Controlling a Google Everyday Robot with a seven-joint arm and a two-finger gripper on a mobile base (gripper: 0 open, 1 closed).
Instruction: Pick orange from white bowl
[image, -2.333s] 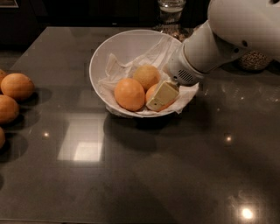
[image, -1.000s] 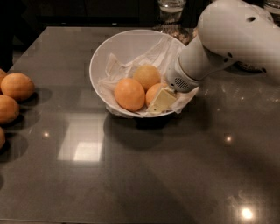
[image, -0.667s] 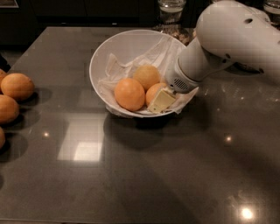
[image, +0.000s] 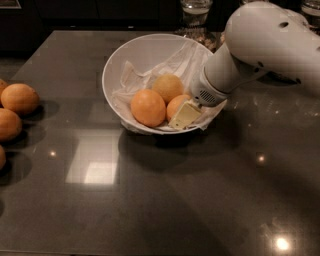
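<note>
Orange (image: 176, 105): at four o'clock inside the white bowl (image: 145, 47), touching a larger fruit (image: 148, 107).
Handling: I judge it firm, smooth and apt to roll; take it across its widest middle.
Gripper (image: 184, 115): low in the bowl, against the orange's five o'clock side.
Jaws: I cannot tell their spread.

The arm (image: 260, 40) is a thick, smooth white shell of rounded form, with a few small dark round holes on its surface. It becomes narrower toward a cylindrical wrist (image: 220, 75), which ends in a ring of fine dark slots. The gripper (image: 185, 115) is a pale cream, blocky piece, inside the white bowl (image: 145, 45) at its right side.
</note>
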